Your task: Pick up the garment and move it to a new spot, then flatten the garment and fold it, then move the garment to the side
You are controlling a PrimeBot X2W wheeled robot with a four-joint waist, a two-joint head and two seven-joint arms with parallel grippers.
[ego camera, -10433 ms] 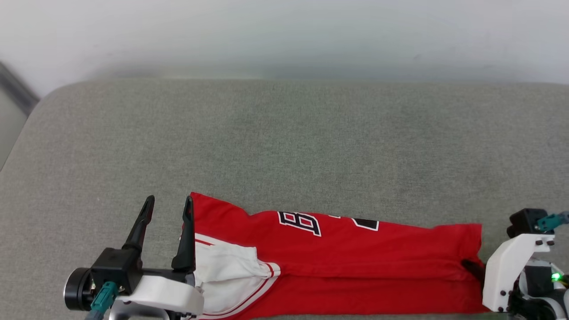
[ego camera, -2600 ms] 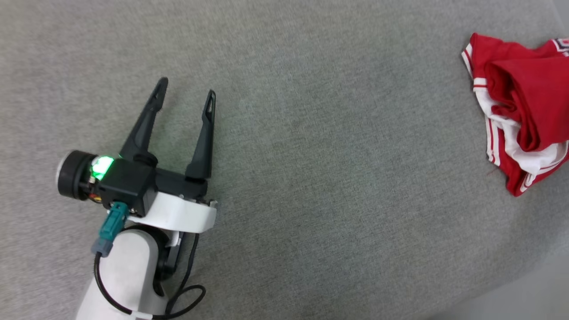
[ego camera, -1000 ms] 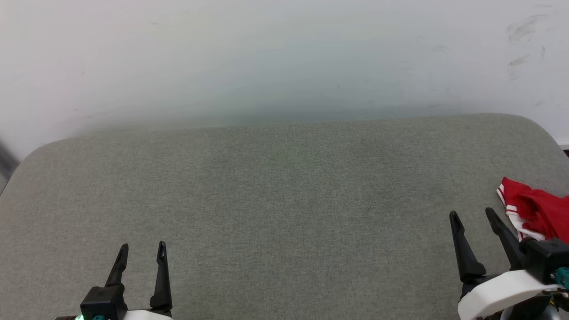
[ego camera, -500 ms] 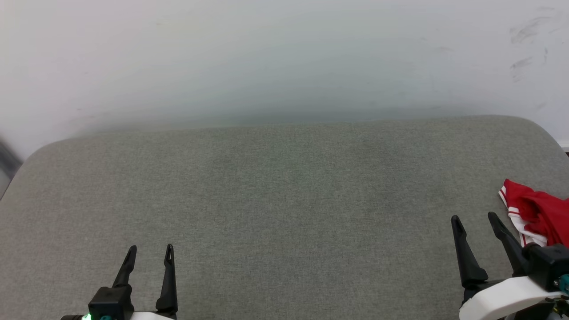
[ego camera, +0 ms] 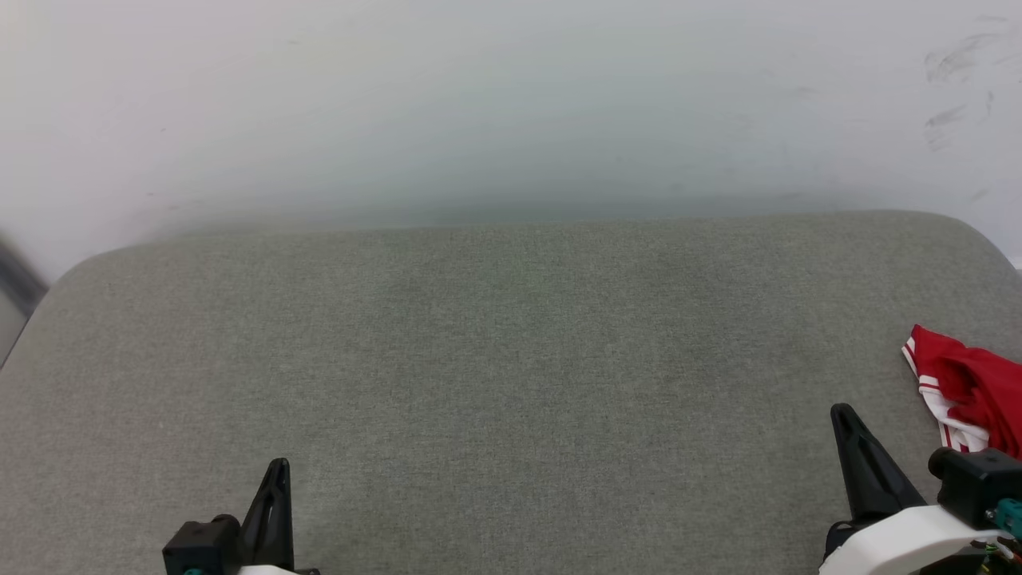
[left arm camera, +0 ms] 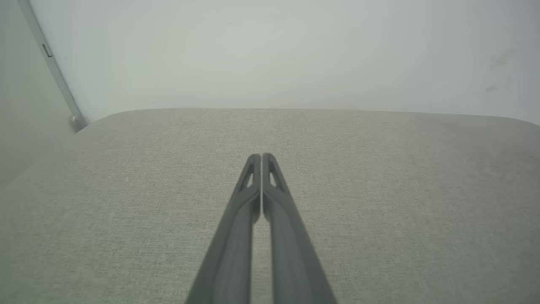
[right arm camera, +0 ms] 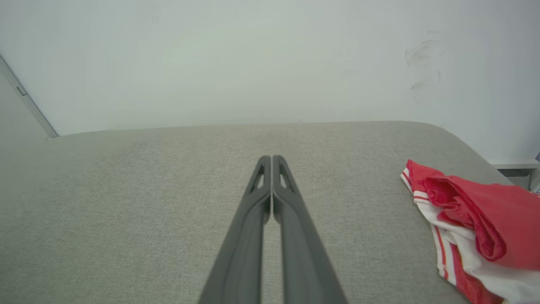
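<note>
The garment (ego camera: 970, 391) lay bunched at 3 o'clock on grey cushion (ego camera: 511, 359). Fingers were pressed together on left gripper (left arm camera: 261, 159) and right gripper (right arm camera: 272, 160).

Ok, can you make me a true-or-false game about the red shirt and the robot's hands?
1. The shirt lies at the right end of the grey cushion. True.
2. The right gripper is holding the shirt. False: it is shut on nothing, apart from the shirt.
3. The left gripper is wide open. False: it is shut tight.
4. The shirt is bunched up, not spread flat. True.
</note>
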